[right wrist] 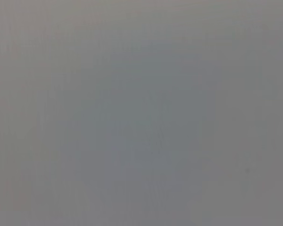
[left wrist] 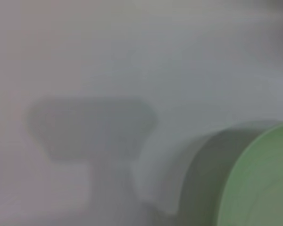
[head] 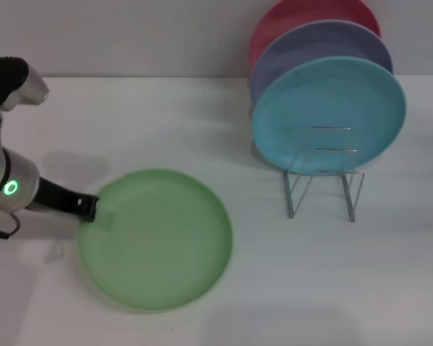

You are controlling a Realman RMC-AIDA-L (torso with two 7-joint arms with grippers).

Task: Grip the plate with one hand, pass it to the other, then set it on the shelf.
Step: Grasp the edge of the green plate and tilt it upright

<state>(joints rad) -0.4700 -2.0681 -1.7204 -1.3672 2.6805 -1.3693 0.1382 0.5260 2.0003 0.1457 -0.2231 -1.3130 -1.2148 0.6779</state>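
The light green plate [head: 155, 238] lies at the front left of the white table. My left gripper [head: 88, 207] is at the plate's left rim and is shut on it. In the left wrist view the plate's edge [left wrist: 259, 183] shows with a broad shadow beside it, so that side seems slightly raised. The silver wire shelf [head: 322, 180] stands at the back right, well apart from the green plate. My right gripper is out of view, and the right wrist view shows only plain grey.
A turquoise plate [head: 328, 115] stands upright in the shelf, with a lavender plate [head: 325, 40] and a red plate [head: 303, 14] behind it. The shelf's front loops [head: 350, 194] hold nothing. Bare white table [head: 289, 274] lies between plate and shelf.
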